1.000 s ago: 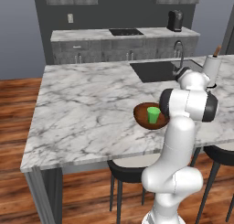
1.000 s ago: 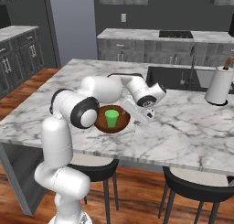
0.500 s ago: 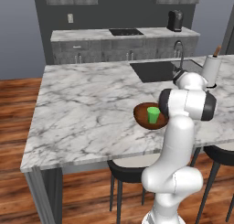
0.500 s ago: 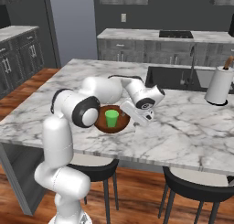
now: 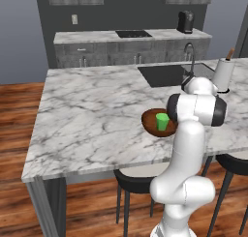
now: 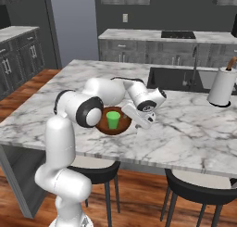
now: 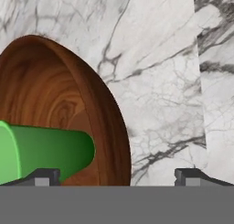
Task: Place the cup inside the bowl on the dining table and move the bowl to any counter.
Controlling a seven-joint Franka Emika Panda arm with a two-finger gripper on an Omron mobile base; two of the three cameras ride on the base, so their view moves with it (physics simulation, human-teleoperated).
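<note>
one cup [image 6: 112, 119] inside one bowl [image 6: 102, 127]; gripper [image 7: 117, 175] jaws wide, straddling bowl rim, nothing grasped.

I see the small green cup [image 6: 112, 119] standing upright inside the round dark brown wooden bowl [image 6: 102, 128]. The bowl sits on the white marble countertop [image 6: 185, 133], near its front edge.

Wrist and hand [image 6: 137, 118] slightly lower and closer beside the bowl [image 6: 102, 126].
</note>
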